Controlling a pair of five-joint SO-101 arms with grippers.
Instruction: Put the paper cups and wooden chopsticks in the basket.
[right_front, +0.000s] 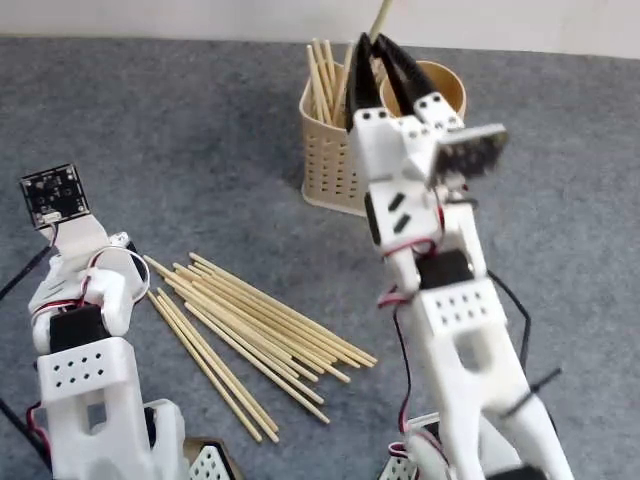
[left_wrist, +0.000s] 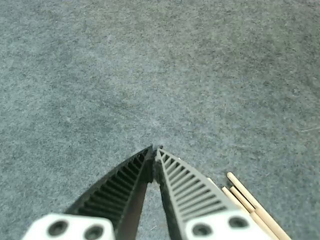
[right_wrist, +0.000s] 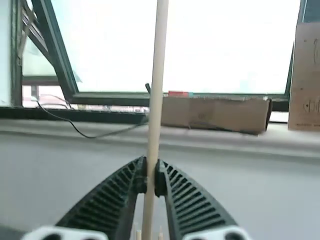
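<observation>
My right gripper (right_front: 373, 46) is held above the cream basket (right_front: 328, 160), shut on one wooden chopstick (right_front: 382, 18) that points straight up. In the right wrist view the chopstick (right_wrist: 159, 75) runs upright between the shut gripper (right_wrist: 151, 176). Several chopsticks (right_front: 322, 70) stand in the basket, and a tan paper cup (right_front: 447, 88) shows at its right side, partly hidden by the arm. A pile of loose chopsticks (right_front: 250, 335) lies on the grey carpet. My left gripper (left_wrist: 154, 150) hangs shut and empty over bare carpet, with chopstick ends (left_wrist: 245, 197) just beside it.
The left arm (right_front: 80, 330) stands at the near left, beside the pile. Grey carpet (right_front: 180, 120) stretches open to the basket's left and behind the left arm. A pale wall runs along the far edge.
</observation>
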